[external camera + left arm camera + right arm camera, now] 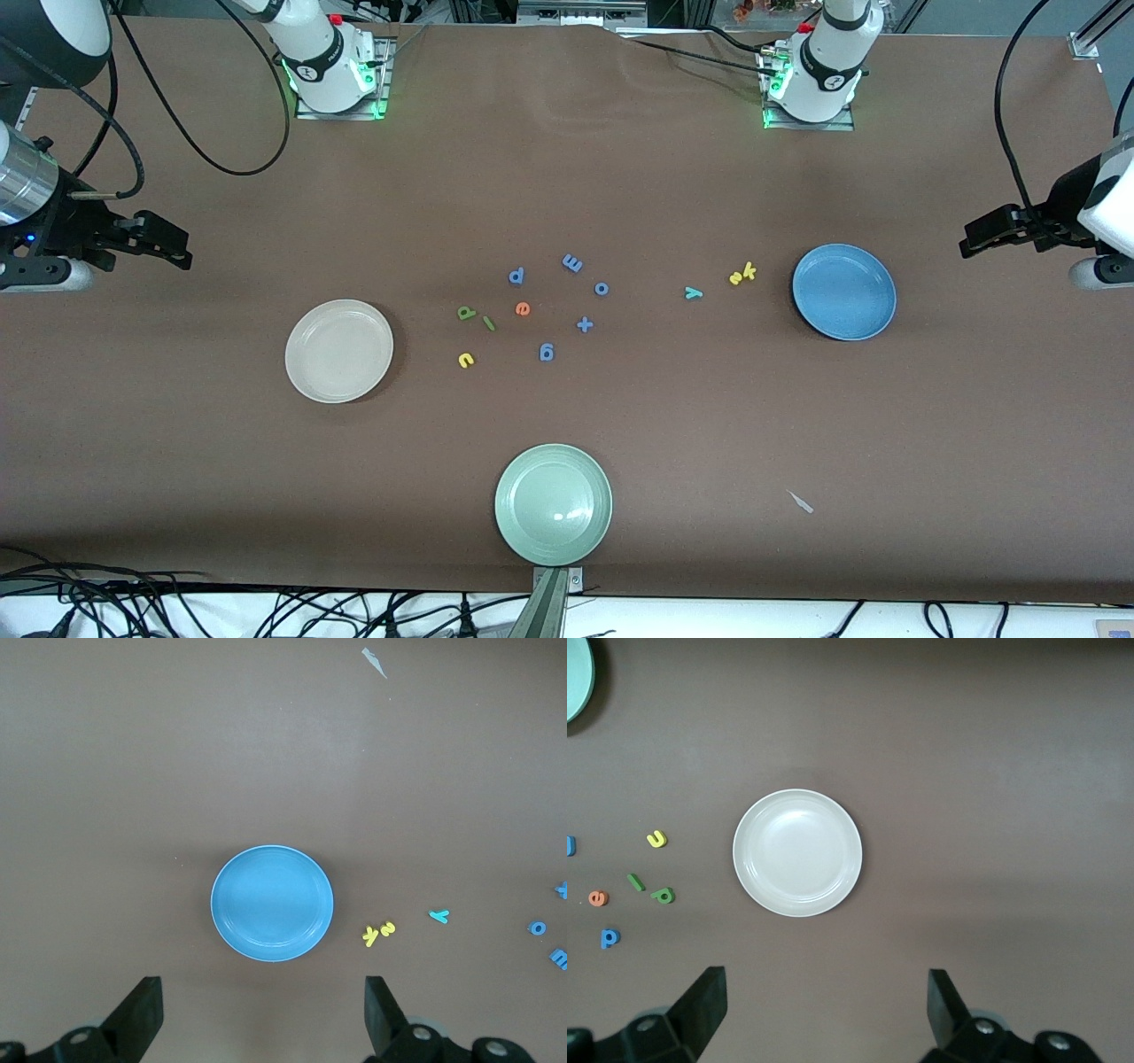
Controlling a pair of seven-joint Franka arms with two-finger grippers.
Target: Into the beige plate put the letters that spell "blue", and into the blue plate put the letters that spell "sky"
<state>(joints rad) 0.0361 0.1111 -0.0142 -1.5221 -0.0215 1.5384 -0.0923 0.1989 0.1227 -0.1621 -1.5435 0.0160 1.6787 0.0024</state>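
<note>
We are starting with nothing sorted yet: both plates are sitting empty on the brown worktop (620, 177). The beige plate (338, 350) is lying toward the right arm's end, the blue plate (843, 291) toward the left arm's end. Our right hand (182, 251) is hanging over bare worktop out past the beige plate, fingers spread wide and carrying nothing; our left hand (970, 244) is hanging past the blue plate, likewise wide open and empty.

The "blue" letters are lying together just beside the beige plate: dark green b (467, 312), thin green l (488, 323), yellow u (465, 359) and orange e (523, 308). For "sky", the yellow s (736, 279) and yellow k (749, 271) are touching each other close to the blue plate, with the teal y (693, 292) a little farther from it.

We are judging that each arm should serve its near plate. The pieces are tiny and flat, so we should be descending straight over one letter, avoiding the blue letters (571, 262) nearby, and separating s from k before pinching.
</note>
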